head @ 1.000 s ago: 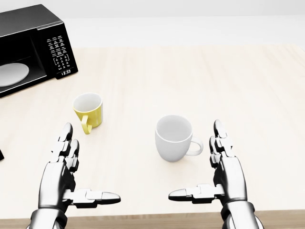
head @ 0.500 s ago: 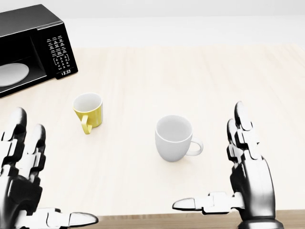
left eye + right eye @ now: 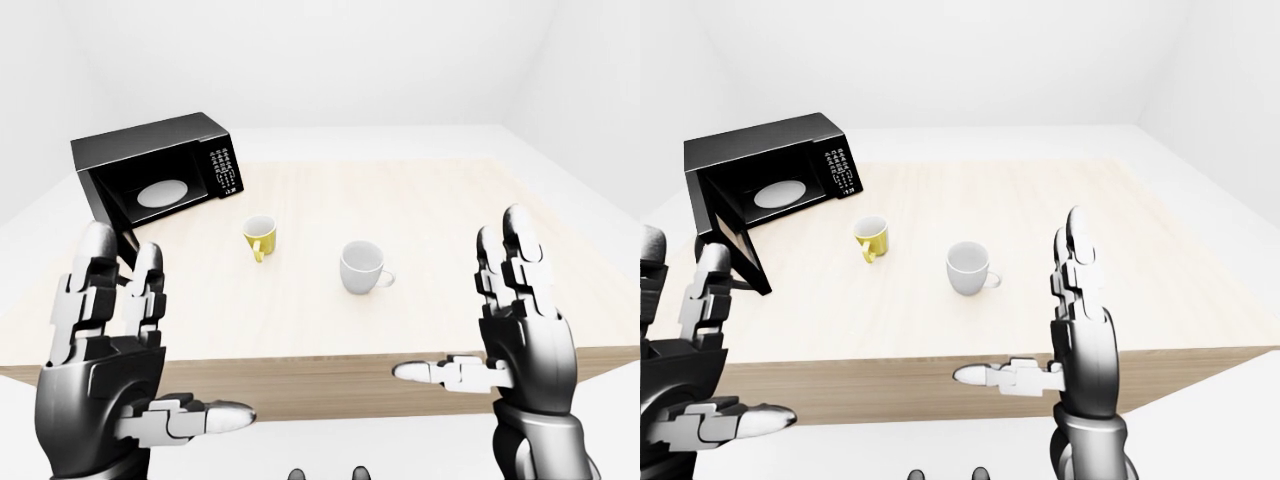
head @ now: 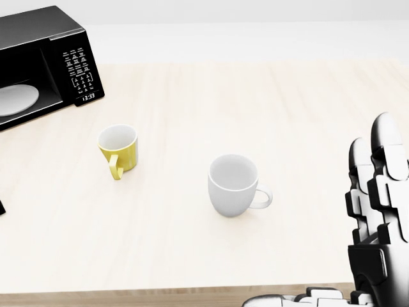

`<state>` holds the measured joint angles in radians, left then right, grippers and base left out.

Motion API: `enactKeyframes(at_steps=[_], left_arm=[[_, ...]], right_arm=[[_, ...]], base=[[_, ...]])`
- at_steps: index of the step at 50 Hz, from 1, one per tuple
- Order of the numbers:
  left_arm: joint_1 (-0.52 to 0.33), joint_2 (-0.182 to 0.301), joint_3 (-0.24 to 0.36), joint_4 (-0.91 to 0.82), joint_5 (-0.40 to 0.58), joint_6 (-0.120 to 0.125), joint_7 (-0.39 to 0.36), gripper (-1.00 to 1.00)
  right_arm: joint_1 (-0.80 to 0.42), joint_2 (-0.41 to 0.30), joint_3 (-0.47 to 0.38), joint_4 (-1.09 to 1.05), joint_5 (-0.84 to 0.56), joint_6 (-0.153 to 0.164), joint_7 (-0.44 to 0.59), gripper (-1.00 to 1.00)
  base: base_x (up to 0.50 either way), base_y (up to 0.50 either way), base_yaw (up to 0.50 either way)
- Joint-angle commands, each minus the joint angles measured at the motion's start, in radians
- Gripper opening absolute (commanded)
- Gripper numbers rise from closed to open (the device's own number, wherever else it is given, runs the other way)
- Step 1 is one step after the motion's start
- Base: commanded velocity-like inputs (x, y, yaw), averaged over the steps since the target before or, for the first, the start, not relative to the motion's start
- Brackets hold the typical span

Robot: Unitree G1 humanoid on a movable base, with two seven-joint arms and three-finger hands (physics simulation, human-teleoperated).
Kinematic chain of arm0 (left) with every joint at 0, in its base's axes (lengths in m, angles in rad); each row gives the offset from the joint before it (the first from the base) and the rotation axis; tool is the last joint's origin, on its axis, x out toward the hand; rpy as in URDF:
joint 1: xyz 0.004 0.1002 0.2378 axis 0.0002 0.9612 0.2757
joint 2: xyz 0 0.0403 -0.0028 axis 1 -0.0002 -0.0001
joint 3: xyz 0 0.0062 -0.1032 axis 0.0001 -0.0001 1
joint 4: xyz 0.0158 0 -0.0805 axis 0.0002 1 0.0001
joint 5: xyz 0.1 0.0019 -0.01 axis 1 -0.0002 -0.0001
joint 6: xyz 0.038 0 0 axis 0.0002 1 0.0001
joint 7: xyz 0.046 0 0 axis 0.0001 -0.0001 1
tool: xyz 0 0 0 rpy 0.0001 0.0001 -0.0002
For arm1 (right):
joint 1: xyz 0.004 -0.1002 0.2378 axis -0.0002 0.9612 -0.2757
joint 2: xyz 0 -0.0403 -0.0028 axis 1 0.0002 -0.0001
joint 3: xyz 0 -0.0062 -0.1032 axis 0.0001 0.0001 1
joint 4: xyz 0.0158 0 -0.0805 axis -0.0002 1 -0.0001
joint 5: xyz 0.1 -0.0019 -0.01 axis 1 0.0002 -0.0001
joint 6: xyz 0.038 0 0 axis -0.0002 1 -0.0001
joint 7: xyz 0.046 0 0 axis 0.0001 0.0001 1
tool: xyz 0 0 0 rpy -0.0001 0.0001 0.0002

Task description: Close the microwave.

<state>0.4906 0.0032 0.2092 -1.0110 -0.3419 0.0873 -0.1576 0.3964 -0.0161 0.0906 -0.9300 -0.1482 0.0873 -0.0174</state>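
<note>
Both my hands were raised with fingers spread, holding nothing: my left hand (image 3: 105,370) at lower left, the black microwave (image 3: 155,180) with its door (image 3: 728,235) swung open at upper left, my right hand (image 3: 520,335) at lower right.

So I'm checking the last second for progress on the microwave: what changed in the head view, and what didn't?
Both hands spread outward and grew larger in the head view: the left hand has left it past the left edge, and the right hand sits at the right edge. Neither took hold of anything; both are open. The microwave, its door open, the yellow mug and white mug stayed put.
</note>
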Motion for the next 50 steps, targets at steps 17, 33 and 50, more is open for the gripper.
enactKeyframes(at_steps=[17,33,50], left_arm=[[0.032,0.021,0.005,-0.036,-0.076,0.0,-0.017,1.0],[-0.008,-0.045,0.002,-0.036,0.0,0.0,-0.075,1.0],[-0.04,-0.085,0.016,-0.036,0.036,0.0,-0.111,1.0]], right_arm=[[0.044,-0.013,0.026,-0.006,-0.007,0.0,-0.01,1.0],[0.042,-0.026,0.047,0.016,-0.014,0.0,-0.02,1.0],[0.034,-0.035,0.058,0.039,-0.02,0.0,-0.03,1.0]], base=[[0.0,0.27,0.0],[0.0,0.5,0.0],[0.0,0.5,0.0]])
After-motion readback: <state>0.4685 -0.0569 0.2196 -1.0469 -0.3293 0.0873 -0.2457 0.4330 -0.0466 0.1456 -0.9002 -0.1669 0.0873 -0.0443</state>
